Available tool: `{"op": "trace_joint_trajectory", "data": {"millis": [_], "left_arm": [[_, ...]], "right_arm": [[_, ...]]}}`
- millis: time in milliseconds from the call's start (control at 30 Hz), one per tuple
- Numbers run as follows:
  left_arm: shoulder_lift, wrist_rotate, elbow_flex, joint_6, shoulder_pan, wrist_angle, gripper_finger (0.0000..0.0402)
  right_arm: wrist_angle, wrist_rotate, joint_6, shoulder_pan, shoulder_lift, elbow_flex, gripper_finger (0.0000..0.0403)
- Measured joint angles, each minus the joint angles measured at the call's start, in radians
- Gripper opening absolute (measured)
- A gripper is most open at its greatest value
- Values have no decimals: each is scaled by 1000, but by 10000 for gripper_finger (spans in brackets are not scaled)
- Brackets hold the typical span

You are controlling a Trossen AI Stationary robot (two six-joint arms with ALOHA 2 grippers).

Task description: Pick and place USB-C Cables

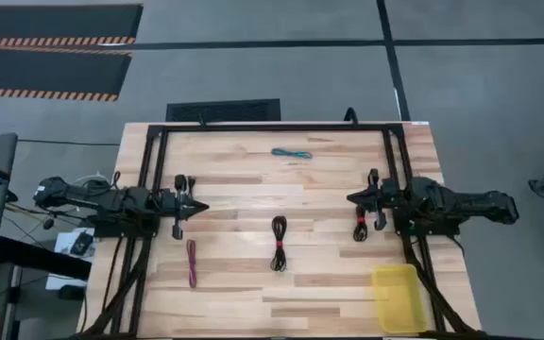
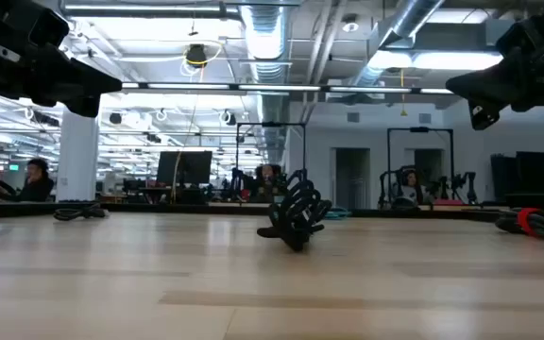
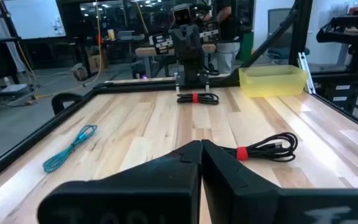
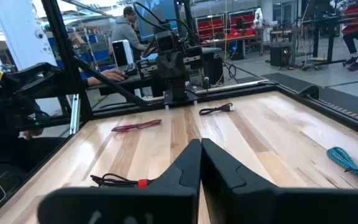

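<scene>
Bare wood between both arms, broken only by a few cables.

Robotics lab on an open industrial floor

Exposed ceiling ducts (image 2: 263, 28) and strip lights hang over rows of monitors (image 2: 183, 168), with people seated at far benches (image 2: 410, 179). The butcher-block table (image 1: 244, 203) stands on grey concrete beside hazard-striped mats (image 1: 50, 42); farther rigs, possibly other robot stations (image 4: 241, 25), fill the background.

No text, label, brand, number or sign can be read in these views.
</scene>
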Motion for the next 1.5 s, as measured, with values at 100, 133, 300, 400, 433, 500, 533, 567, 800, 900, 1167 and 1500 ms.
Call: {"op": "trace_joint_trajectory", "data": {"millis": [100,133,300,400,433,500,533,567,800,900,1167,1500], "left_arm": [[0,0,0,0,0,0,0],[0,0,0,0,0,0,0],[0,0,0,0,0,0,0],[0,0,0,0,0,0,0],[0,0,0,0,0,0,0],[0,0,0,0,0,0,0],[0,0,0,0,0,0,0],[0,0,0,0,0,0,0],[0,0,0,0,0,0,0],[0,0,0,0,0,0,0],[0,0,0,0,0,0,0],[0,0,0,0,0,0,0]], "right_arm": [[0,0,0,0,0,0,33],[0,0,0,0,0,0,33],[0,0,0,0,0,0,33],[0,0,0,0,0,0,33],[0,0,0,0,0,0,33],[0,0,0,0,0,0,33],[0,0,0,0,0,0,33],[0,0,0,0,0,0,33],[0,0,0,0,0,0,33],[0,0,0,0,0,0,33],[0,0,0,0,0,0,33],[0,0,0,0,0,0,33]]}}
